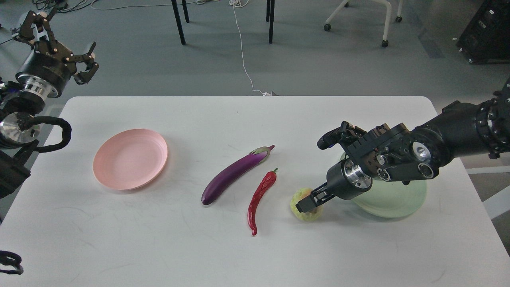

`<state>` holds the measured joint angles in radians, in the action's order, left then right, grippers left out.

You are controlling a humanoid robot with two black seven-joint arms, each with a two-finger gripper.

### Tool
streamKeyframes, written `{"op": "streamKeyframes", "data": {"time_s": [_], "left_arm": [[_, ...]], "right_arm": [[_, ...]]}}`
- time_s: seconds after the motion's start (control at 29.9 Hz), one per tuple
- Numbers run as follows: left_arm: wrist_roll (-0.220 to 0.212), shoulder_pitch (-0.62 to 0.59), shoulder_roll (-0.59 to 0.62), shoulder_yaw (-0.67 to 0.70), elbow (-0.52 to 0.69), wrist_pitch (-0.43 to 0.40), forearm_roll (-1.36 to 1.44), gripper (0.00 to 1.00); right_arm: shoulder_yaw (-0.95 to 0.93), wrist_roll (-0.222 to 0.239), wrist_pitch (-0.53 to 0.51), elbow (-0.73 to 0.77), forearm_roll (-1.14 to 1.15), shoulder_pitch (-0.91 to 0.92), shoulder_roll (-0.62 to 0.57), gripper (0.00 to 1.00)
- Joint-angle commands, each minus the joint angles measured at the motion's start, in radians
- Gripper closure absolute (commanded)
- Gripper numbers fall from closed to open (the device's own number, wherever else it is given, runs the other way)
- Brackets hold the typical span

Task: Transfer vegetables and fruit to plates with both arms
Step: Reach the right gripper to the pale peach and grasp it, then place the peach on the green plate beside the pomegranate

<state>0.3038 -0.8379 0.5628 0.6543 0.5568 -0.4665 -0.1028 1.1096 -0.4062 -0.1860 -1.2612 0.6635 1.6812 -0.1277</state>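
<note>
The purple eggplant (235, 172) and the red chili pepper (261, 194) lie side by side mid-table. The bumpy yellow-green fruit (308, 214) sits right of the chili. My right gripper (306, 203) is down on it, its dark fingers across the fruit's middle; I cannot tell their spacing. The right wrist covers much of the pale green plate (398, 201); the pomegranate is hidden behind it. The pale pink plate (130, 158) lies empty at the left. My left gripper (87, 63) is open and empty, raised beyond the table's back left corner.
The white table (159, 239) has a rounded far edge and bare surface at the front. Beyond it on the grey floor are chair legs (179, 24), a white cable (243, 52) and a wheeled chair base (358, 16).
</note>
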Motion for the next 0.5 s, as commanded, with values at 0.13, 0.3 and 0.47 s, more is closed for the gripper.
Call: {"op": "streamKeyframes", "data": {"time_s": [0.13, 0.3, 0.47], "left_arm": [[-0.002, -0.001, -0.001, 0.001, 0.000, 0.000, 0.000, 0.02], [-0.003, -0.003, -0.001, 0.001, 0.002, 0.000, 0.000, 0.02], [-0.005, -0.003, 0.002, -0.001, 0.002, -0.001, 0.002, 0.02]], "right_arm": [[-0.042, 0.004, 0.013, -0.018, -0.022, 0.135, -0.121, 0.53], [0.016, 0.012, 0.011, -0.029, 0.085, 0.146, -0.225, 0.53], [0.035, 0.015, 0.011, -0.104, 0.180, 0.141, -0.363, 0.50]]}}
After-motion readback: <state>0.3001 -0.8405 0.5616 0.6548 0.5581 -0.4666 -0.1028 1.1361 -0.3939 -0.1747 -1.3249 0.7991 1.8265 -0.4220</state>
